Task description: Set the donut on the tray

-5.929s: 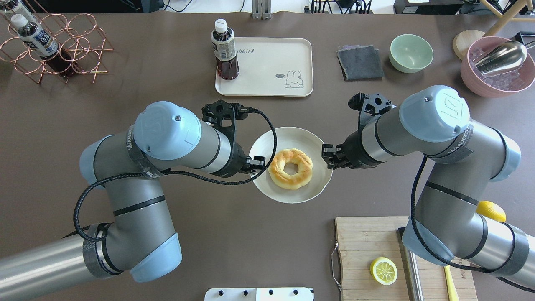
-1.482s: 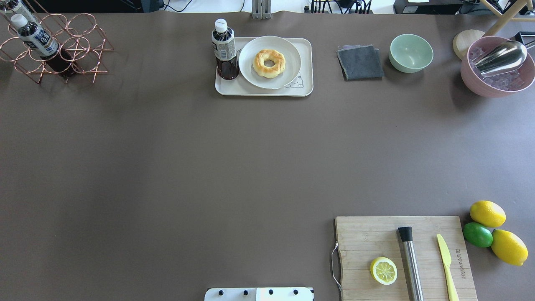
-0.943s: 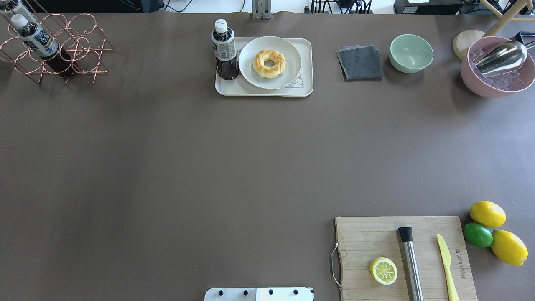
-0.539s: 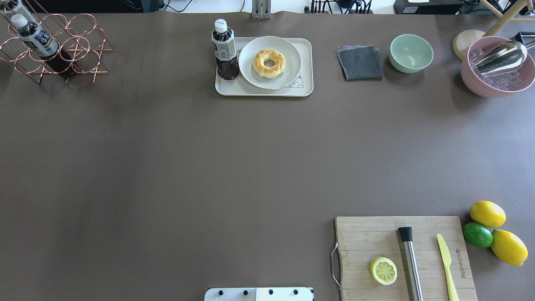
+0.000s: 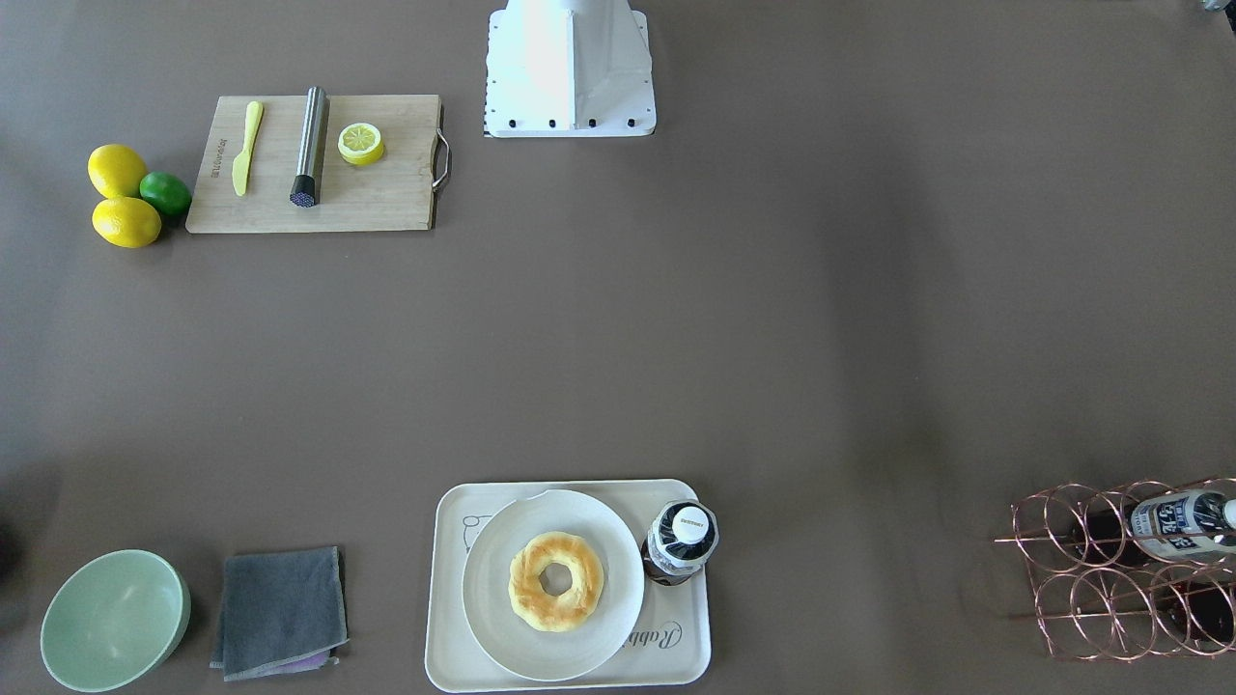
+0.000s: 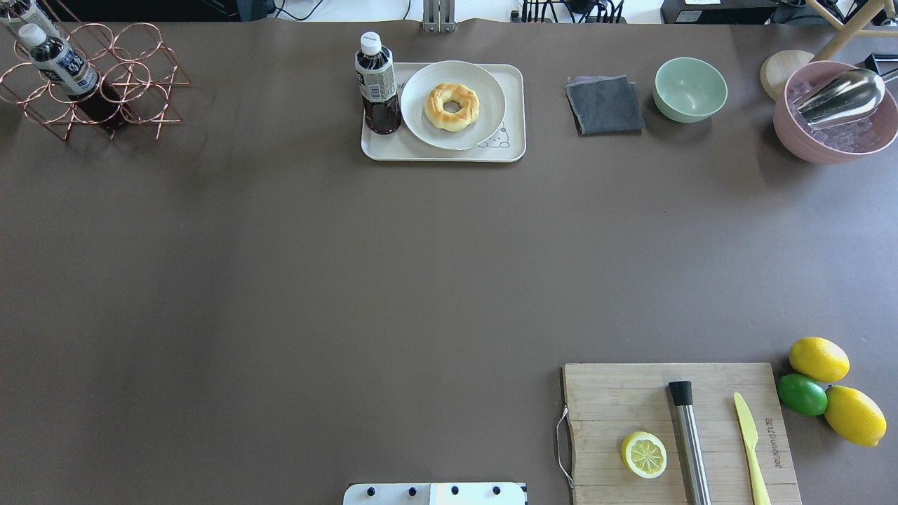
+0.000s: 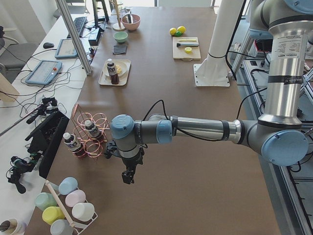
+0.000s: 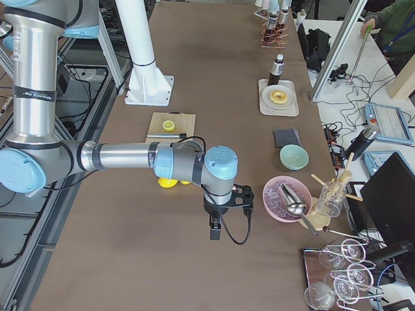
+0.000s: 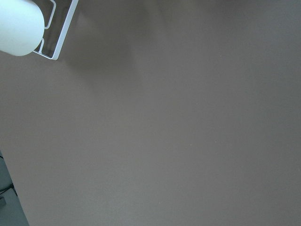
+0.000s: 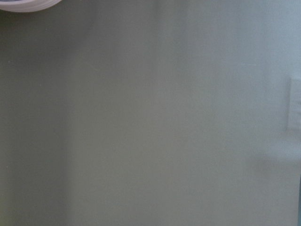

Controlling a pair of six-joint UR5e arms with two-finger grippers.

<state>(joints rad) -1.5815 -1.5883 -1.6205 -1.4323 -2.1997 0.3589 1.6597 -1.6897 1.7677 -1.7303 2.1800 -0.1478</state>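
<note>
The donut (image 6: 452, 106) lies on a round white plate (image 6: 421, 130), and the plate sits on the cream tray (image 6: 393, 149) at the table's far middle. The donut (image 5: 556, 580), plate (image 5: 492, 618) and tray (image 5: 454, 666) also show in the front-facing view. Both grippers are far from the tray and out of the overhead view. My left gripper (image 7: 127, 178) hangs over bare table near the wire rack, and my right gripper (image 8: 214, 233) hangs over bare table near the pink bowl. I cannot tell whether either is open or shut.
A dark drink bottle (image 6: 379, 84) stands on the tray's left part, beside the plate. A grey cloth (image 6: 605, 105), green bowl (image 6: 690, 89) and pink bowl (image 6: 835, 112) stand at the back right. A copper wire rack (image 6: 91, 84) is back left. A cutting board (image 6: 673, 428) with a half lemon is front right.
About six seconds ago both grippers flanked the plate with the donut at the table's middle. Now the plate and donut rest on the tray and both arms have left the overhead view. Nothing moved in the last 1.5 seconds.
</note>
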